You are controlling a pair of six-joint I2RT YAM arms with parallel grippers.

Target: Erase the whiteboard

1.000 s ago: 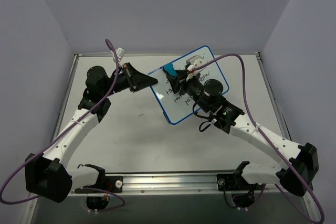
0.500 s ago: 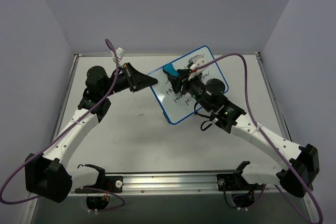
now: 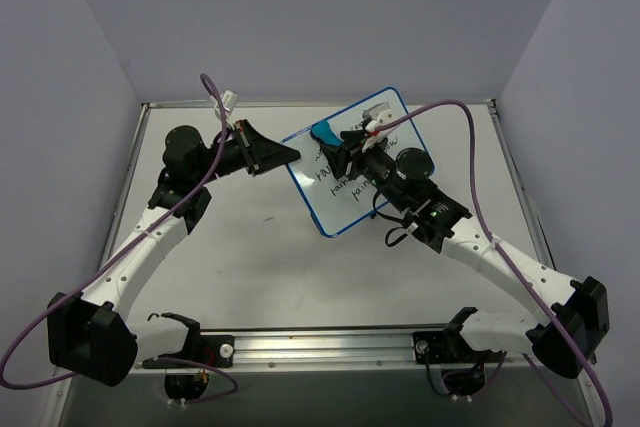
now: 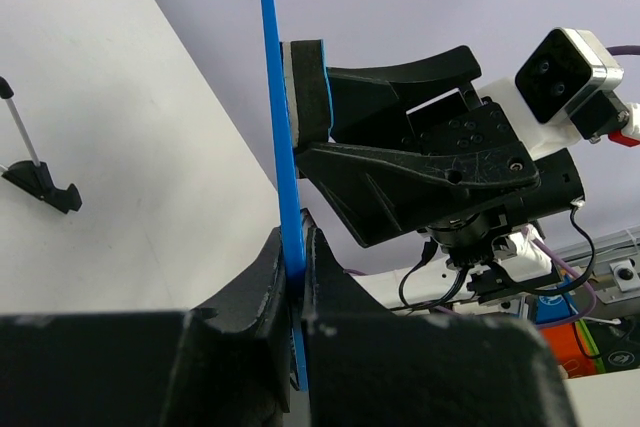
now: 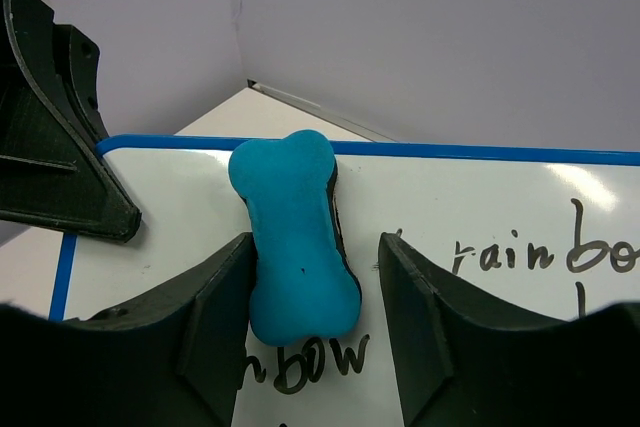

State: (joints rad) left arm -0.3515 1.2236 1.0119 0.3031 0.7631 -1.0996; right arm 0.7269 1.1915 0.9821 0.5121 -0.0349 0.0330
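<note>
The whiteboard (image 3: 332,209) is white with a thin blue rim and carries black handwriting reading "rainbow" (image 5: 520,252). My left gripper (image 3: 292,154) is shut on its left edge, and the rim (image 4: 275,97) runs up from between the jaws (image 4: 295,239). A bone-shaped blue eraser (image 5: 293,237) rests on the board's face near its upper edge (image 3: 324,133). My right gripper (image 5: 315,247) straddles the eraser with jaws open. The left finger (image 5: 215,297) is against it and the right finger (image 5: 420,297) stands apart.
The white table (image 3: 240,247) is enclosed by purple walls on three sides. Purple cables (image 3: 470,162) arc over both arms. In the left wrist view a small black piece on a thin rod (image 4: 35,172) shows left of the board's edge.
My right gripper's jaws have spread wider around the eraser, which has stayed on the board. The left gripper and the whiteboard have not moved.
</note>
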